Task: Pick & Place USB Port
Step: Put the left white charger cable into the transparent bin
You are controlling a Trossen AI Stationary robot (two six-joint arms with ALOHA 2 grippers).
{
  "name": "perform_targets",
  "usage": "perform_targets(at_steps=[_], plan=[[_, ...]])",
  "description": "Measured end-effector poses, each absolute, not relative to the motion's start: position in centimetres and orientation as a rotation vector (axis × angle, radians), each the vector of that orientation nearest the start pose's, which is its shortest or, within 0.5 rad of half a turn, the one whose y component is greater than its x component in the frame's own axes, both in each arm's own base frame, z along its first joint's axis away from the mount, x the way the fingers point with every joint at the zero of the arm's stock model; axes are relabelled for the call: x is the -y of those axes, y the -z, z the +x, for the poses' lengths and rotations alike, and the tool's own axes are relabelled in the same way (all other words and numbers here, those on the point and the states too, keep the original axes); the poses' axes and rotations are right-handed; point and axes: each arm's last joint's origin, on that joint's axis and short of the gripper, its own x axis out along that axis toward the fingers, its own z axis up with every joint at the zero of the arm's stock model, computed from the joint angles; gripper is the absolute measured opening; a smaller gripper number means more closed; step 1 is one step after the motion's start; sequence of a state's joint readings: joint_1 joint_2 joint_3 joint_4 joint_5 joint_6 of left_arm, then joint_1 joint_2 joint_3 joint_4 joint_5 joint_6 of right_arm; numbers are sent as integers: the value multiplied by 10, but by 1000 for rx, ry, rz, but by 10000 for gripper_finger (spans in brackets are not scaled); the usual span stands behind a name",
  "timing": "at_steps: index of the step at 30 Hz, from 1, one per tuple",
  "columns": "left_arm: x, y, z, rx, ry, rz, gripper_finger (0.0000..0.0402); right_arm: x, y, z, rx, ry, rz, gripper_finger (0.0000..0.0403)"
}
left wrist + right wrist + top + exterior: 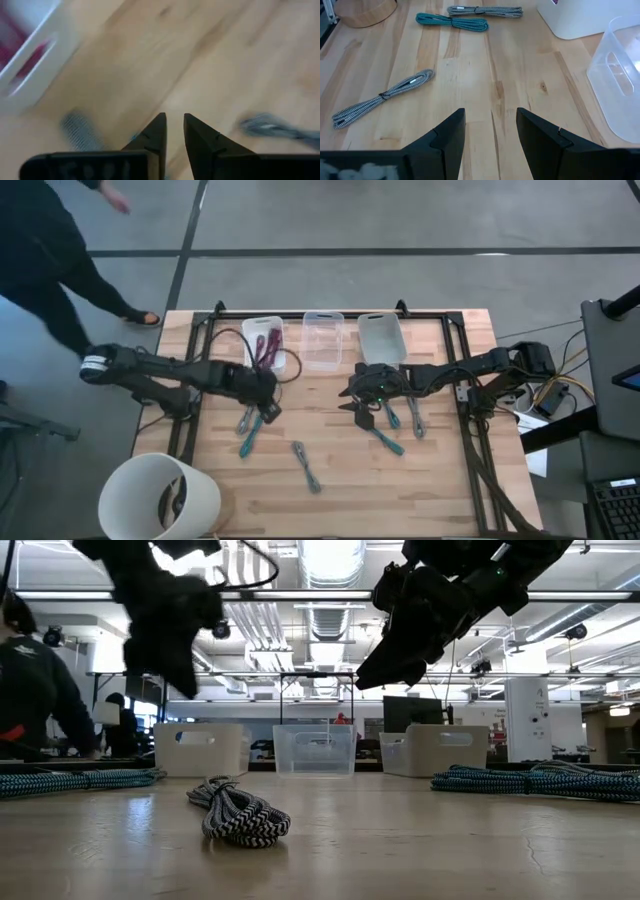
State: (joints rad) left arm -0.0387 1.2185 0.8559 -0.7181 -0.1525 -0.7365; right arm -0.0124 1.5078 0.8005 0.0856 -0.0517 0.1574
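Observation:
Several coiled braided cables lie flat on the wooden table: a grey one near the middle, a teal and a grey one at the left, and two teal ones and a grey one at the right. My left gripper hovers above the left pair. In its wrist view its fingers stand a narrow gap apart with nothing between them. My right gripper hangs open over bare wood, left of the right three. A white bin at the far edge holds dark red cables.
A clear bin and a third bin stand in a row with the white one along the far edge. A white bucket stands at the near left corner. A person stands beyond the far left corner.

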Motion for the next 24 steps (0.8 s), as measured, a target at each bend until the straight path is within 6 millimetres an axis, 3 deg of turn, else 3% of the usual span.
perform_targets(at_steps=[5,8,17,24], plan=[[8,-221,205,-1059,-755,-609,61,2,-197,307,-623,11,172,173],[8,-207,199,-1066,-827,-653,61,2,-197,307,-623,11,172,173],[8,-159,183,-1078,-867,-792,62,2,-196,307,-625,12,172,173],[8,-144,178,-1045,-843,-807,62,2,-196,307,-626,12,172,173]])
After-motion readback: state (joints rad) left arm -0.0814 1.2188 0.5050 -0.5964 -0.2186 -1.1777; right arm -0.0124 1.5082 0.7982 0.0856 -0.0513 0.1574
